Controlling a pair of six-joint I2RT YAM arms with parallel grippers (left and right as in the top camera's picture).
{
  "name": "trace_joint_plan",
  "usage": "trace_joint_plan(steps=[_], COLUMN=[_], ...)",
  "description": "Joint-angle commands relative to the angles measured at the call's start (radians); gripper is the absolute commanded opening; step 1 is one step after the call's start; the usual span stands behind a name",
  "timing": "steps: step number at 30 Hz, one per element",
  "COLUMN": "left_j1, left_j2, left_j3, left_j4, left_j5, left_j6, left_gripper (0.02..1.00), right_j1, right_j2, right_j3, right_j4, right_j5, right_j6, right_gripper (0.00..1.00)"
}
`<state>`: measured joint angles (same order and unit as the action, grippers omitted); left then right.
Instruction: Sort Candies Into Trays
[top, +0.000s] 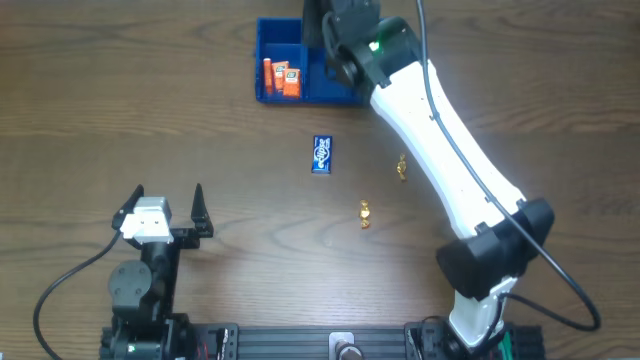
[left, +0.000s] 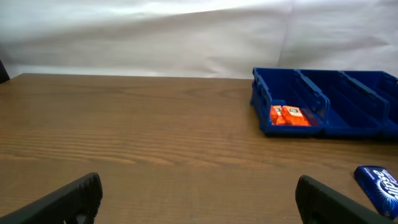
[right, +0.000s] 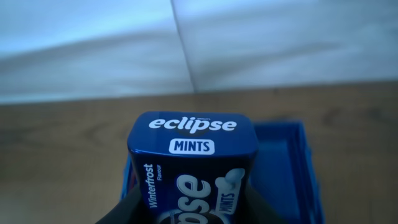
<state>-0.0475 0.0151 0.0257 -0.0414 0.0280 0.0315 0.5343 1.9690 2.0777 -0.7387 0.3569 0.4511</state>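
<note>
A blue three-part tray stands at the table's far edge, with orange candy packs in its left compartment. My right gripper hangs over the tray, shut on a dark blue mint tin. The tray's blue floor lies below the tin. A second blue mint tin lies flat on the table in front of the tray. Two gold-wrapped candies lie to its right. My left gripper rests near its base, open, with nothing between its fingers.
The left wrist view takes in the tray, its orange packs and the loose tin. The right arm's white link slants across the right half of the table. Bare wood stretches across the left side.
</note>
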Motion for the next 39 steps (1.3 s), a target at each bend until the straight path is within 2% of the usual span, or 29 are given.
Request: trace_joint_plan(steps=[1,6,16,17,18,21,23,31,36,39], left_j1=[0.002,0.002,0.002,0.002,0.002,0.002,0.002,0.002,0.002,0.002], left_j2=[-0.006,-0.006,-0.007,-0.006,-0.006,-0.006,-0.006,-0.006,-0.006,-0.006], left_j3=[-0.021,-0.021,-0.021,-0.021,-0.021,-0.021,-0.021,-0.021,-0.021,-0.021], left_j4=[-0.037,-0.037,-0.037,-0.037,-0.037,-0.037,-0.037,-0.037,-0.037,-0.037], left_j5=[-0.009,-0.009,-0.009,-0.009,-0.009,-0.009,-0.009,-0.009,-0.009,-0.009], left_j6=[0.014,0.014,0.014,0.014,0.014,0.014,0.014,0.014,0.014,0.014], left_gripper=[0.998,0.996,0.998,0.998,0.998,0.996,0.996,0.998,0.996,0.996], right_j1=[-0.018,-0.045,-0.048,-0.047,-0.047,-0.047,-0.047,-0.024,0.051,0.089], right_j2=[0.149,0.238,0.295,0.298,0.300,0.300,0.300,0.227,0.095,0.082], right_j3=[-0.002,-0.002,-0.002,-0.002,-0.003,-0.003,-0.003,-0.003,-0.003,-0.003], right_j4=[0.062,0.087,0.085,0.083,0.080,0.076,0.076,0.028,-0.169,-0.307], right_j5=[0.007,-0.028,-0.029,-0.029,-0.029,-0.029,-0.033,-0.049,-0.067,-0.068], right_j6=[-0.086,-0.086,-0.086,-0.086,-0.086,-0.085,-0.086,-0.085,-0.053,0.018], right_gripper=[0.242,0.242,0.266,0.279,0.354,0.428,0.667,0.720,0.728,0.730])
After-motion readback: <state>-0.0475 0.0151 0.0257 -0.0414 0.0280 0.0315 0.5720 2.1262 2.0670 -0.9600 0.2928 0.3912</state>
